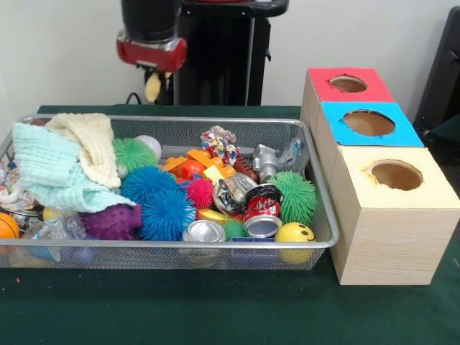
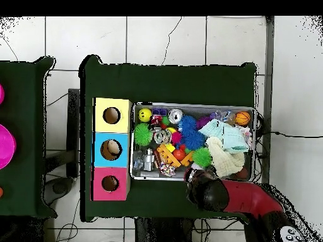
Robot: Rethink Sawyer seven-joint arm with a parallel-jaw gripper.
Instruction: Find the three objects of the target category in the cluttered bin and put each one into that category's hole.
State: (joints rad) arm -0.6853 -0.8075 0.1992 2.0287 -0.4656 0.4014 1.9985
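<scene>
Fingers (image 1: pixel 153 86) hang above the bin's (image 1: pixel 180 119) far rim, and we see something pale and rounded between them, though we cannot tell whether they pinch it. Below and in front of them, balls, cans and cloths lie heaped in the mesh. The three-holed box (image 1: pixel 374 215) waits beside the bin on the bench (image 1: pixel 215 309), so we judge any carry short.
</scene>
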